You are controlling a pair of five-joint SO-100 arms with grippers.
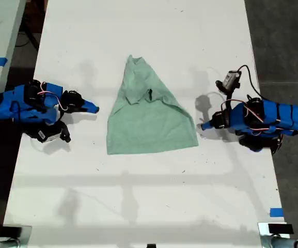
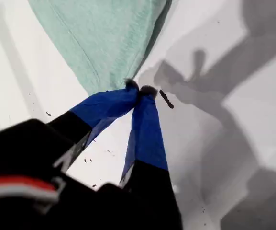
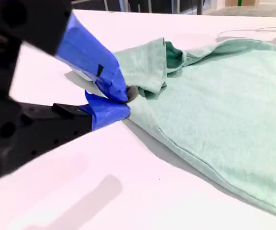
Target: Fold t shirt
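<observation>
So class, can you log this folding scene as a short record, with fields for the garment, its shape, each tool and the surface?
garment: t shirt, pale mint green, small dark mark on it
shape: narrow at the exterior view's top, widening to a straight lower edge; wrinkled, partly folded
my first tool: shut, tips at a corner of the shirt, on the exterior view's right
my second tool: shut, beside the shirt's folded edge, on the exterior view's left
surface: white table

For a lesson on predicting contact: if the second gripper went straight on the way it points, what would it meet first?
My second gripper would meet the shirt first, at its folded near edge. The gap looks small, though depth is unclear.
</observation>
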